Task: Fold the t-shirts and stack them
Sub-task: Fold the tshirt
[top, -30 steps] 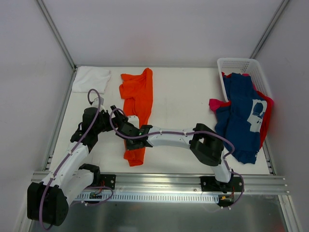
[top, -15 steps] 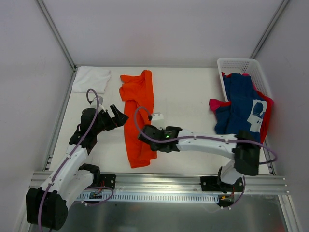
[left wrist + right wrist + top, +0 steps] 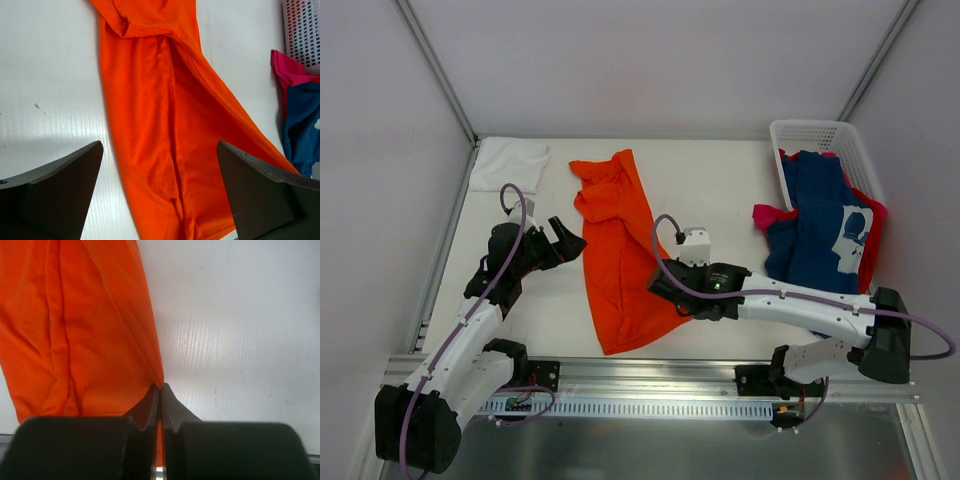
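Orange cloth dominates the white tabletop (image 3: pixel 720 190): the orange t-shirt (image 3: pixel 618 250) lies in a long band just left of centre in the overhead view, its bunched narrow end toward 12 o'clock and its wider end fanning out toward 6 o'clock, near the front edge. The right hand (image 3: pixel 160 390), reaching in low from 4 o'clock, is clamped tight on the shirt's 3 o'clock edge. A thin fold of orange fabric is pinched between its dark fingertips and drawn into a taut ridge that runs up the garment. The left hand (image 3: pixel 566 240) sits just off the shirt's 9 o'clock edge, its fingers spread wide and holding nothing; its wrist camera looks down on wrinkled orange fabric framed between them. A white t-shirt (image 3: pixel 508 162) lies crumpled in the far corner at 10 o'clock, well apart from the orange one. At 2 o'clock a white lattice basket (image 3: pixel 810 132) stands by the right wall, and a navy t-shirt (image 3: pixel 815 235) with white print drapes from its near end onto the tabletop toward 4 o'clock, lying over a pink-red t-shirt (image 3: pixel 768 214) whose edges show at the navy one's 9 o'clock and 3 o'clock sides
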Motion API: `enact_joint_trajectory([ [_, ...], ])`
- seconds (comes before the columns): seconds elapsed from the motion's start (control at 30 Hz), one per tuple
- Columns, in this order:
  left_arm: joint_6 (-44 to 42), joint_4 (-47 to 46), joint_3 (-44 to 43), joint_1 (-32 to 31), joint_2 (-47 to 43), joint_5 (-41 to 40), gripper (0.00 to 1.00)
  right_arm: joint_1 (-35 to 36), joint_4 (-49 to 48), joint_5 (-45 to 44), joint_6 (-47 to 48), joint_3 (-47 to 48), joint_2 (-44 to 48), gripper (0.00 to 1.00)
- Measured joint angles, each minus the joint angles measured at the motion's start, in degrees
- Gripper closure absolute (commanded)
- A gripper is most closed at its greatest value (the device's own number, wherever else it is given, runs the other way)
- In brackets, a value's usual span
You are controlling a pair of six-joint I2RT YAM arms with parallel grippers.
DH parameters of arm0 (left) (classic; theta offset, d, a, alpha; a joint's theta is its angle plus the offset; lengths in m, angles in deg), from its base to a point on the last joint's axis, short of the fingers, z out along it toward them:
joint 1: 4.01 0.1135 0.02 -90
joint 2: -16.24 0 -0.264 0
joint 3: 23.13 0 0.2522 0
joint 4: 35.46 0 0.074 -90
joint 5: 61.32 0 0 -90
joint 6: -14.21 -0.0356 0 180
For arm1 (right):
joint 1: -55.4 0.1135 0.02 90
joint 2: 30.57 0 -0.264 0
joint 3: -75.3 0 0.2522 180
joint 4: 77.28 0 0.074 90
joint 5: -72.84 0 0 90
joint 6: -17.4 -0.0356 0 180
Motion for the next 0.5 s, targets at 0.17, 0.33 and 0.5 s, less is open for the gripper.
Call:
enact_joint_trajectory([
  [0.17, 0.0, 0.0, 0.0, 0.0, 0.07, 0.0, 0.01, -0.02, 0.9, 0.31, 0.0, 1.14, -4.79, 1.0],
  [0.33, 0.0, 0.0, 0.0, 0.0, 0.07, -0.02, 0.01, 0.7, 1.68, 1.27, 0.04, 5.64, -11.74, 1.0],
  [0.5, 0.0, -0.04, 0.0, 0.0, 0.46, -0.02, 0.01, 3.91, 1.68, 2.49, 0.55, 12.81, -17.92, 1.0],
])
